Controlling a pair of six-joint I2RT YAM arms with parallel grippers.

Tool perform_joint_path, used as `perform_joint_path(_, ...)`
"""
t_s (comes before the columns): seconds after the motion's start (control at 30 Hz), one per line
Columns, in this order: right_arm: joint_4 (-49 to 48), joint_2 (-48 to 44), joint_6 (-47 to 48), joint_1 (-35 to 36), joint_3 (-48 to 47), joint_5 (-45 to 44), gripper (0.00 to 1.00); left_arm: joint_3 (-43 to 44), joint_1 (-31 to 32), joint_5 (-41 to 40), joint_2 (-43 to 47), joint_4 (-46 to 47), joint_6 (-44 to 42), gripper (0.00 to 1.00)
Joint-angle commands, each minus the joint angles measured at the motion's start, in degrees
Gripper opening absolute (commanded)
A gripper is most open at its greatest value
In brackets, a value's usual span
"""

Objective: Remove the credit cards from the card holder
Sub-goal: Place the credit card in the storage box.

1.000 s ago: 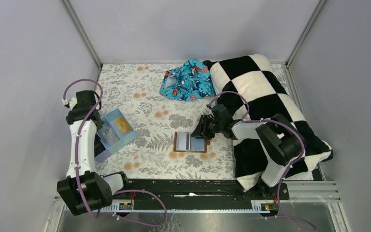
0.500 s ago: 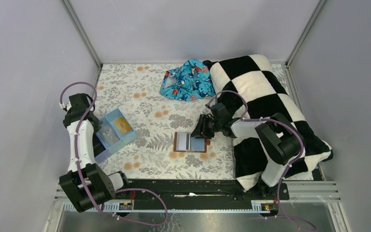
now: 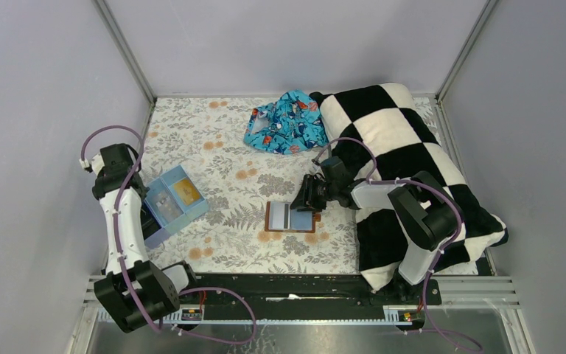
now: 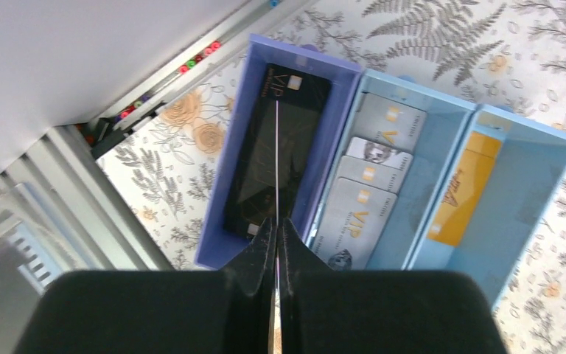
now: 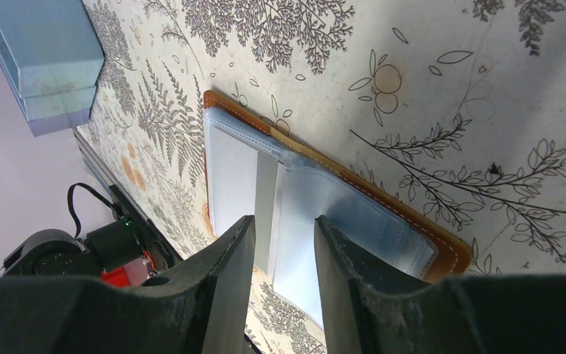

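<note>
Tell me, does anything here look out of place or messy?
The big black-and-white checkered pillow fills the right side of the floral table, and a crumpled blue patterned cloth lies at its far edge; neither seems to fit a card job. The silver cards in the light-blue plastic box overlap crookedly.

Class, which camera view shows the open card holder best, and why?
Right wrist: the card holder fills the frame, its clear sleeves and brown edge plain. Top external shows it small. Left wrist misses it.
</note>
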State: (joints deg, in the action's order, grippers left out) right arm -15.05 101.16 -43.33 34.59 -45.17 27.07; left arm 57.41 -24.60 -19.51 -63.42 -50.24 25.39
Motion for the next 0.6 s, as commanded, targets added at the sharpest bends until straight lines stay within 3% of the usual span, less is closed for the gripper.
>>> perform_joint_path(0.0, 4.1, 1.7, 2.1, 0.6, -1.1, 0.1, 0.43, 1.5, -0.2, -7.1, -0.3, -1.3, 0.5, 0.00)
perform_joint_path(0.5, 4.7, 0.9, 2.5, 0.5, -1.0, -0.4, 0.44, -0.6, 0.4, -3.5, -8.4, 1.0, 3.2, 0.00)
perform_joint_path(0.53, 4.7, 0.6, 2.5, 0.5, -0.9, -0.7, 0.44, -0.6, 0.4, -3.6, -8.9, 1.1, 3.2, 0.01)
perform_joint_path(0.57, 4.8, 0.3, 2.7, 0.5, -0.8, -0.9, 0.44, -0.6, 0.4, -3.4, -9.5, 1.1, 3.1, 0.09)
